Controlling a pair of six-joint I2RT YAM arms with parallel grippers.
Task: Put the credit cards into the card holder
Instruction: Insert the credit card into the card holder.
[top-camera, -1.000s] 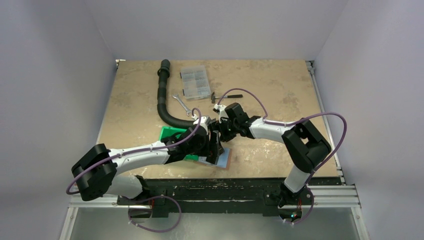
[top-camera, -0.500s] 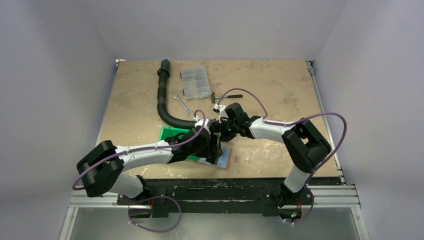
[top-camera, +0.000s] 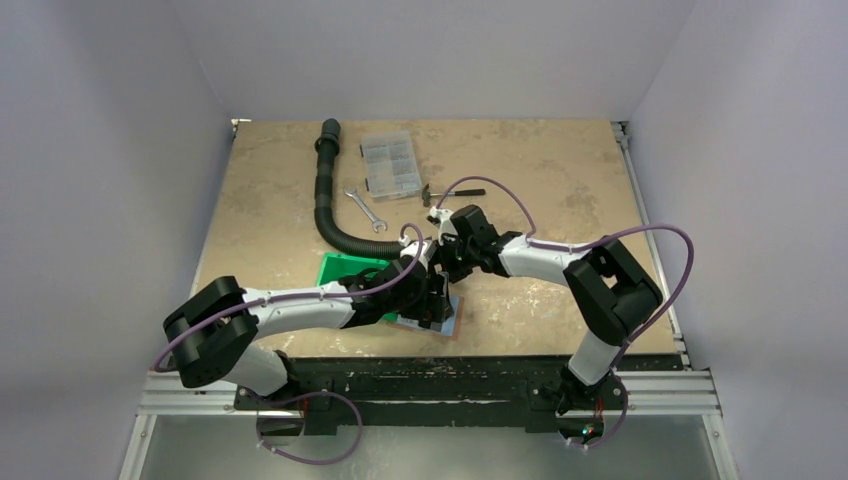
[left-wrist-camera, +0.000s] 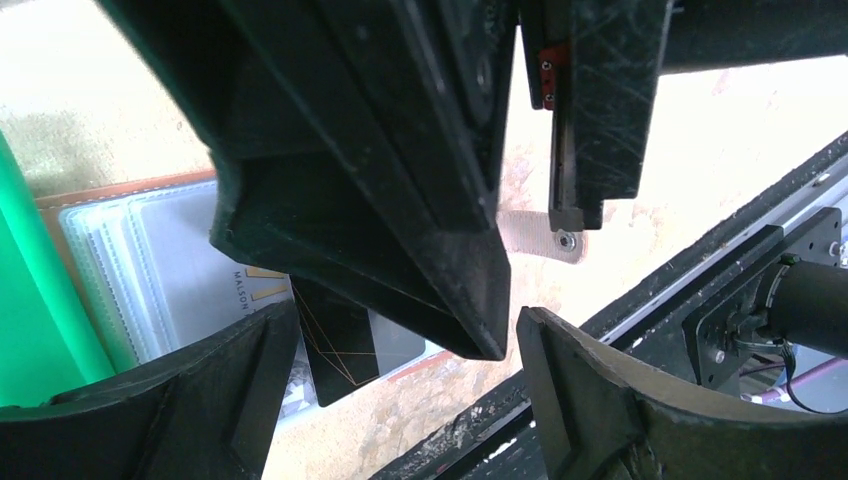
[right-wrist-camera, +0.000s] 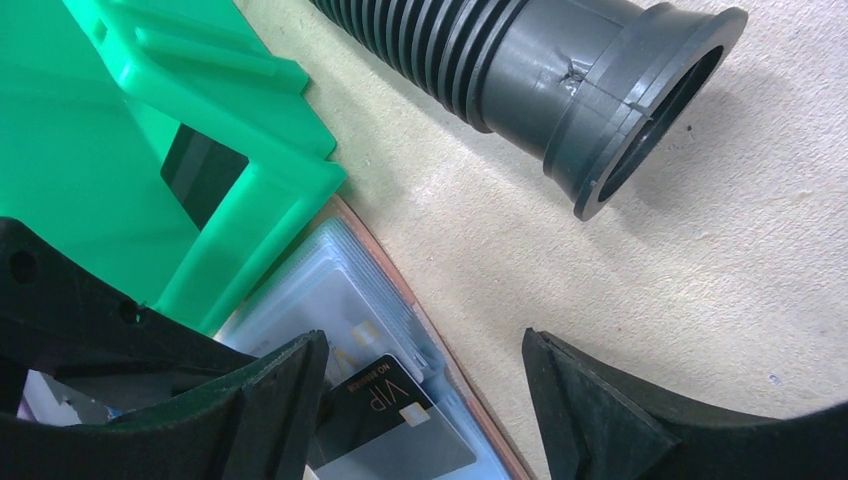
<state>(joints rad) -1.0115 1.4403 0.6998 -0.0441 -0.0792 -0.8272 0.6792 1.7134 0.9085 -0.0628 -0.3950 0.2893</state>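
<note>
Pale bare walls (top-camera: 120, 150) close in one tan speckled table (top-camera: 560, 190) on three sides. Two arms, the left arm (top-camera: 300, 305) and the right arm (top-camera: 545, 258), meet above the near edge, a little left of its middle.

One black ribbed hose (top-camera: 325, 205) curves from the far-left corner toward the middle of the tabletop. One green bin (top-camera: 345, 272) sits near the near edge, left of the middle. One clear box (top-camera: 391, 165) lies by the middle of the far edge, with one hammer (top-camera: 445, 193) and one wrench (top-camera: 365, 208) near it.

One card holder (top-camera: 452, 322) lies open close to the near edge, its left side meeting the bin's corner. One black card (left-wrist-camera: 345, 345) rests on its grey-blue pockets; whether other cards are there I cannot tell.

The left gripper (left-wrist-camera: 405, 312) hangs over the card holder with its jaws apart, pinching nothing. The right gripper (right-wrist-camera: 424, 340) is over the same spot, jaws also spread and empty, with the black card showing just below its fingers.
</note>
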